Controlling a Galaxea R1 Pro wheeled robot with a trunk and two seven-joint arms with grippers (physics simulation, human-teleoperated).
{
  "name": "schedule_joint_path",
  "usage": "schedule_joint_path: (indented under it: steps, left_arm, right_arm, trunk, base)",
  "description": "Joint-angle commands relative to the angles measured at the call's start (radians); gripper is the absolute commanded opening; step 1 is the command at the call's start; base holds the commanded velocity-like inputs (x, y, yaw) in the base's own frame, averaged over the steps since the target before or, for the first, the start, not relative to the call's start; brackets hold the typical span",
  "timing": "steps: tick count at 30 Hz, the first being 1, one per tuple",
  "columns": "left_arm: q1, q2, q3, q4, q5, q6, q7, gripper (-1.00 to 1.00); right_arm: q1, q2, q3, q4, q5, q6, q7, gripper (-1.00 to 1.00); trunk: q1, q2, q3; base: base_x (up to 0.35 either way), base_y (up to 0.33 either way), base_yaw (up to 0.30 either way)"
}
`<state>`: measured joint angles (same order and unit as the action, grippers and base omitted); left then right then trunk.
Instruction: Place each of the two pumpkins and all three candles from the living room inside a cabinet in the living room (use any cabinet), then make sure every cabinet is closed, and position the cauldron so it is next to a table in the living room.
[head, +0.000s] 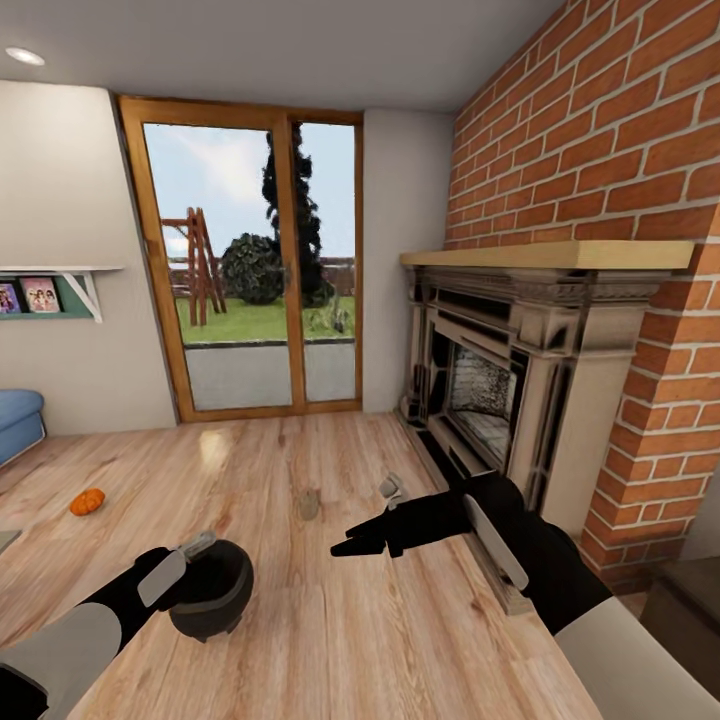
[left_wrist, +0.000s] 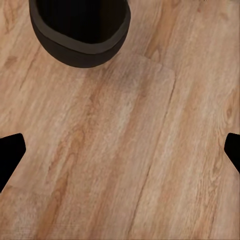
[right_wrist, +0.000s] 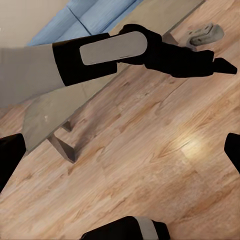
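The black cauldron is closest, low in the left of the head view, sitting on the wood floor. The left gripper is right at its rim, at the end of the black and grey left arm, but the head view does not show if it has hold of the pot. In the left wrist view the cauldron sits at the top edge, the two black fingertips are far apart at the sides, and only bare floor lies between them. A little to the right in the head view, the right gripper points left over the floor with nothing in it. In the right wrist view its fingertips are also spread wide, and the pale table with its slanted leg shows under the left arm, with a blue sofa behind. One orange pumpkin lies on the floor at the left, well apart from the cauldron. A small grey thing lies mid floor; I cannot tell what it is. Farther back are the glass door, the fireplace and the brick wall on the right.
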<state>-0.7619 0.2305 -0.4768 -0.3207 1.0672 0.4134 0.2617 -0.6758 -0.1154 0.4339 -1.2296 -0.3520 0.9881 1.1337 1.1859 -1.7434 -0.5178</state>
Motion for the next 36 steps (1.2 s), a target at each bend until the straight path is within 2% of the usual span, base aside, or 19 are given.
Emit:
schedule_joint_path:
  steps: [1,8,14,16,18,19,22,29,36]
  left_arm:
    - [0.0,0.0,-0.007,-0.003,0.01,0.002,0.008,1.0]
    - [0.0,-0.015,-0.007,-0.004,0.01,0.002,0.007,1.0]
    - [0.0,-0.028,-0.008,-0.013,0.011,0.002,0.006,1.0]
    - [0.0,-0.029,-0.007,-0.037,0.012,0.003,0.007,1.0]
    - [0.0,-0.029,-0.006,-0.066,0.012,0.003,0.008,1.0]
    - [0.0,-0.029,-0.005,-0.084,0.013,0.004,0.008,1.0]
    - [0.0,-0.028,-0.004,-0.102,0.013,0.003,0.01,1.0]
    - [0.0,-0.029,-0.006,-0.111,0.013,0.003,0.012,1.0]
    - [0.0,-0.029,-0.005,-0.112,0.013,0.004,0.013,1.0]
  right_arm:
    - [-0.001,0.0,0.001,0.0,-0.003,0.007,0.001,1.0]
    - [-0.001,0.004,0.004,0.0,0.001,0.029,-0.002,1.0]
    - [-0.001,0.006,0.001,0.009,0.001,0.01,-0.002,1.0]
    - [-0.001,0.005,-0.012,0.016,0.001,0.005,-0.002,1.0]
    - [-0.001,0.005,-0.046,0.033,-0.001,0.002,-0.001,1.0]
    - [-0.001,0.006,-0.078,0.051,0.0,0.001,-0.001,1.0]
    - [-0.001,0.007,-0.109,0.071,0.003,-0.013,-0.002,1.0]
    - [-0.001,0.006,-0.121,0.08,0.001,-0.055,-0.002,1.0]
    - [-0.001,0.008,-0.122,0.08,0.001,-0.084,-0.003,1.0]
  trunk:
    - [0.0,-0.001,-0.001]
    - [0.0,-0.001,-0.001]
    - [0.0,-0.001,-0.001]
    - [0.0,-0.001,-0.001]
    - [0.0,-0.001,0.0]
    - [0.0,-0.001,0.0]
    - [0.0,-0.001,0.003]
    - [0.0,-0.001,0.008]
    - [0.0,-0.001,0.008]
  base:
    - [0.085,0.0,0.0]
    - [0.168,-0.025,0.0]
    - [0.036,0.009,0.0]
    - [0.135,0.133,0.0]
    - [0.15,0.099,0.0]
    - [0.072,0.04,0.036]
    - [0.062,0.017,0.142]
    - [0.012,0.0,0.227]
    - [0.0,-0.124,0.032]
